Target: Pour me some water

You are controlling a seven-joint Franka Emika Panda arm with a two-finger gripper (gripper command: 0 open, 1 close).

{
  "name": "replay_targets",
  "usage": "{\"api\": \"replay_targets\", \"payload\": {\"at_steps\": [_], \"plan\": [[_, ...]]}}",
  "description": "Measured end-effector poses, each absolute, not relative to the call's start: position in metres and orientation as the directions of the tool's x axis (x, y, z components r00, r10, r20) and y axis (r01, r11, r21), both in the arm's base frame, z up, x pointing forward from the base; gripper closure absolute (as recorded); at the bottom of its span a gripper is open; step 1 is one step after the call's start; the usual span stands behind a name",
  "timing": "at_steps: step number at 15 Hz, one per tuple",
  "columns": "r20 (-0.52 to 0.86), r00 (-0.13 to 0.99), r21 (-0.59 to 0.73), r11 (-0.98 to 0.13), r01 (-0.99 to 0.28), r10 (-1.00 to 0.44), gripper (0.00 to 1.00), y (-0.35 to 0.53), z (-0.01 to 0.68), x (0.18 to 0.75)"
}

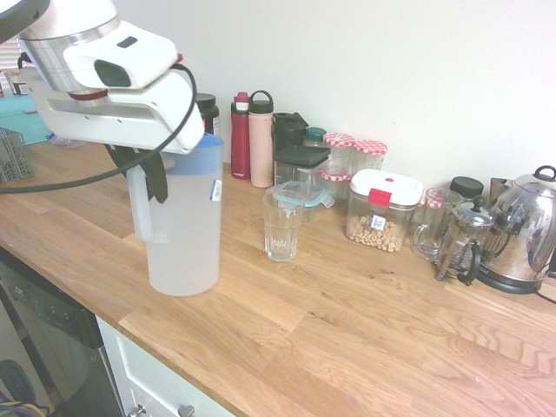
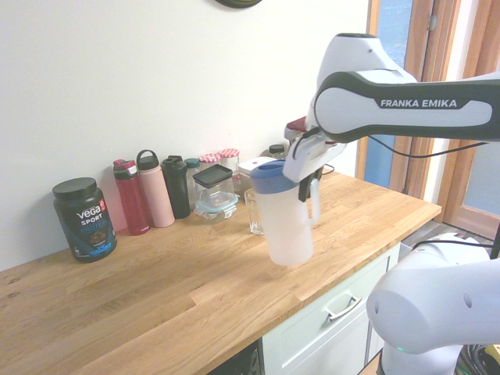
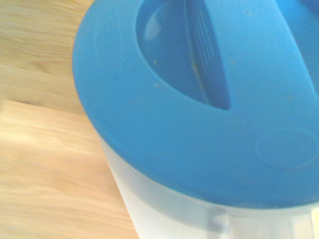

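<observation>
The claw [image 1: 149, 178] was clamped tight on the handle of the frosted plastic pitcher [image 1: 184, 234], its dark fingers [image 1: 156, 181] pinched over the top of the handle just below the white arm. In the first exterior view the pitcher stood upright with its blue lid [image 1: 201, 155] tucked partly under the wrist; whether its base touched the wooden desk [image 1: 347, 321] or hung just above it I could not tell. Just beside it stood an empty drinking glass [image 1: 282, 224], apart from the pitcher, and behind the glass sat a clear box with a teal lid [image 1: 302, 195]. Along the wall were a red bottle [image 1: 240, 136], a pink bottle [image 1: 261, 141], a lidded jar of nuts [image 1: 382, 211], a French press [image 1: 469, 243] and a steel kettle [image 1: 526, 230]. From the second exterior view the arm reached in from the right, the claw [image 2: 312, 187] at the pitcher's [image 2: 287, 226] handle, the glass [image 2: 256, 211] just behind it toward the wall, and a dark protein tub [image 2: 84, 219] well apart at the far left of the desk [image 2: 156, 305]. The wrist view showed the blue lid [image 3: 199, 99] close and blurred, the cloudy pitcher wall [image 3: 159, 209] beneath it and desk wood [image 3: 45, 149] beside it.
</observation>
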State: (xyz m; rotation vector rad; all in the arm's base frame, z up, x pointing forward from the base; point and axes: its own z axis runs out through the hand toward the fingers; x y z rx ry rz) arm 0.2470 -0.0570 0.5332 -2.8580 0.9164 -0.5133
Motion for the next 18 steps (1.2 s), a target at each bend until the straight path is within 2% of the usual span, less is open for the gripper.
{"api": "replay_targets", "payload": {"at_steps": [6,9,11,14,18], "plan": [[0.273,0.815,-0.284,-0.853,-0.439,-0.511,1.0,-0.214,0.532,0.235],[0.263,0.881,-0.275,-0.906,-0.322,-0.393,1.0,-0.262,0.548,0.273],[0.261,0.925,-0.22,-0.95,-0.22,-0.275,1.0,-0.268,0.564,0.313],[0.222,0.961,-0.12,-0.983,-0.138,-0.162,1.0,-0.274,0.562,0.364],[0.177,0.984,0.063,-0.998,-0.015,-0.004,1.0,-0.263,0.568,0.396]]}}
